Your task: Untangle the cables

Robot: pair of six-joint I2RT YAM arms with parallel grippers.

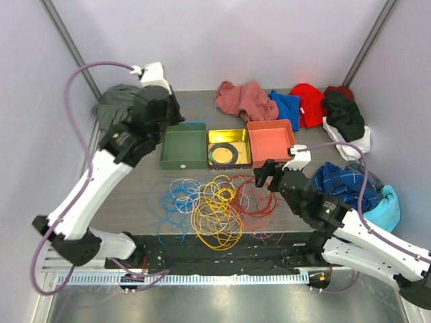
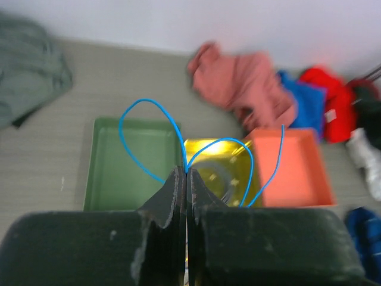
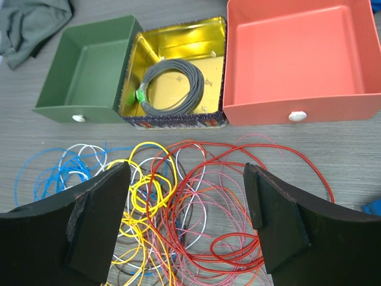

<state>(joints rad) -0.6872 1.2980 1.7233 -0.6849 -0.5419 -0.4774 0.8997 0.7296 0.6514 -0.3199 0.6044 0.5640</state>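
Note:
The cables (image 1: 214, 202) lie in a loose tangle of blue, white, yellow, orange, red and pink loops on the table in front of the boxes. My left gripper (image 1: 172, 113) is raised over the far side of the green box and is shut on a thin blue cable (image 2: 143, 107). That cable springs out of the gripper (image 2: 186, 171) in loops over the boxes. My right gripper (image 1: 269, 176) is open and empty above the red loops (image 3: 286, 238) at the right of the tangle. In the right wrist view its gripper (image 3: 186, 176) spans red, pink and yellow cables (image 3: 146, 179).
A green box (image 1: 183, 149), a yellow tin (image 1: 229, 134) holding a dark coiled ring (image 3: 172, 89), and an orange box (image 1: 271, 142) stand in a row behind the tangle. Clothes lie at the back (image 1: 246, 99), at the left (image 1: 118, 101) and at the right (image 1: 343, 182).

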